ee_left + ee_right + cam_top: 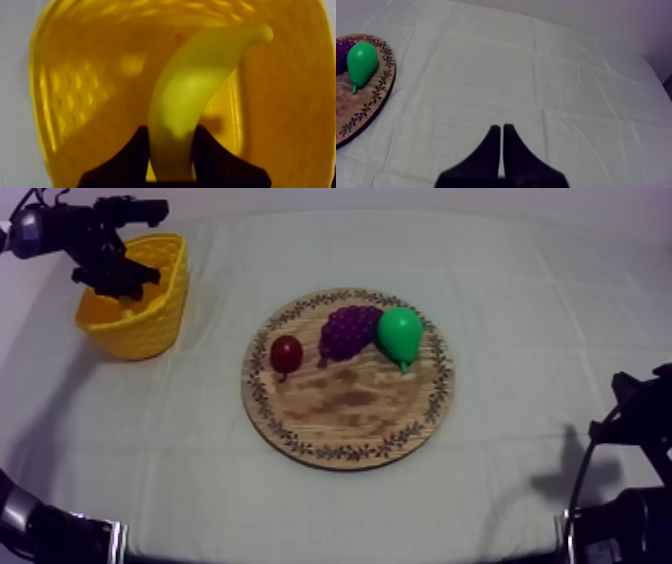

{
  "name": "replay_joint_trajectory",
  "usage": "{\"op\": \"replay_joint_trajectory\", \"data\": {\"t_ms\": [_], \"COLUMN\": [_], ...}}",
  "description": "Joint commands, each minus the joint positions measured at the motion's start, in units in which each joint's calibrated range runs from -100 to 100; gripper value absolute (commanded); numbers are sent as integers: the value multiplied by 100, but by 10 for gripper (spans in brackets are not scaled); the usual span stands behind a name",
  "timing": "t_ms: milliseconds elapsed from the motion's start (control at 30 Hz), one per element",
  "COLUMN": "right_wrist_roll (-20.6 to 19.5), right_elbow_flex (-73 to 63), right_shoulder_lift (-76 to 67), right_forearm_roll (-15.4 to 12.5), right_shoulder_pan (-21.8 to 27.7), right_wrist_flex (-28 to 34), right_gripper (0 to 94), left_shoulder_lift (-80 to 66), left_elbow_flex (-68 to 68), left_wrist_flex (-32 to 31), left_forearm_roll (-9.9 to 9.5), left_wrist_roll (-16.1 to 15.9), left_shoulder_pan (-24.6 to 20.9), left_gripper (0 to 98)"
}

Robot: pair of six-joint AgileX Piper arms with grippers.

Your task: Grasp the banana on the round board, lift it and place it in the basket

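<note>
Yellow curved toy banana (195, 95) between opening left fingers (131, 161) over the yellow woven basket (160, 313); right fingers (494, 150) pressed together, empty.

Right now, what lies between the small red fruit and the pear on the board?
The grapes lie between the small red fruit and the pear, close against the pear, on the board; the top view shows it.

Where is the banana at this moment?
The left wrist view shows the banana in the opening left end effector over the yellow basket, at the table's far left.
</note>
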Motion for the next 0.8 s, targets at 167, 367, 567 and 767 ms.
{"op": "replay_joint_trajectory", "data": {"t_ms": [167, 367, 567, 767], "right_wrist_roll": [0, 0, 0, 0], "right_elbow_flex": [2, 2, 2, 2], "right_shoulder_lift": [-2, -2, -2, -2], "right_forearm_roll": [1, 1, 1, 1], "right_shoulder_pan": [0, 0, 0, 0], "right_wrist_flex": [0, 0, 0, 0], "right_gripper": [3, 3, 3, 3], "left_shoulder_lift": [55, 25, -149, -767], "left_elbow_flex": [5, 31, 208, 878], "left_wrist_flex": [-225, -378, -613, -1124], "left_forearm_roll": [405, 613, 786, 814], "left_wrist_roll": [-494, -729, -898, -880], "left_shoulder_pan": [-103, -125, -119, -62], "left_gripper": [421, 475, 447, 226]}}
